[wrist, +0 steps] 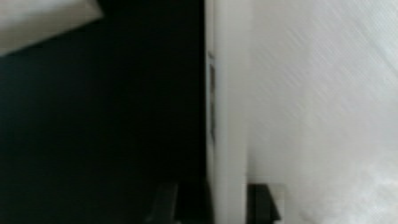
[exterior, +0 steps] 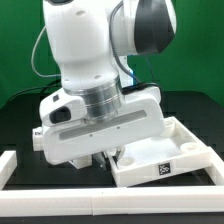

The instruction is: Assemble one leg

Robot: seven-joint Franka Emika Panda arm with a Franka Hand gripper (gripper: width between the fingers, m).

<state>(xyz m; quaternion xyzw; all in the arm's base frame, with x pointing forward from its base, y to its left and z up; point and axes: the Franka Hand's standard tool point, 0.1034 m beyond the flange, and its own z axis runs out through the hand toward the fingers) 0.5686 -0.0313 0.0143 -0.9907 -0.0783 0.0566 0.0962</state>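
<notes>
Wrist view shows the gripper (wrist: 217, 205) straddling the straight edge of a large white panel (wrist: 302, 100). One of its dark fingers (wrist: 173, 205) stands over the black counter (wrist: 89, 130) on the outer side of that edge and the other over the white face, so the jaws are apart with the panel's rim between them. They press on the rim rather than merely bracket it. The exterior view shows the gripper (exterior: 105, 157) low, close to the counter (exterior: 18, 125), at a corner of the panel (exterior: 150, 160). The panel spreads away from it toward the exterior view's right and bears a small square tag (exterior: 165, 170). My judgement is that the panel is being taken by its rim so it can be shifted into position before a leg goes into it. The leg can be partly made out in the exterior view. It is most likely the small white tagged block just left of the fingers, and the bulky arm (exterior: 90, 50) hides the counter behind the gripper, where the rest of it may lie.
</notes>
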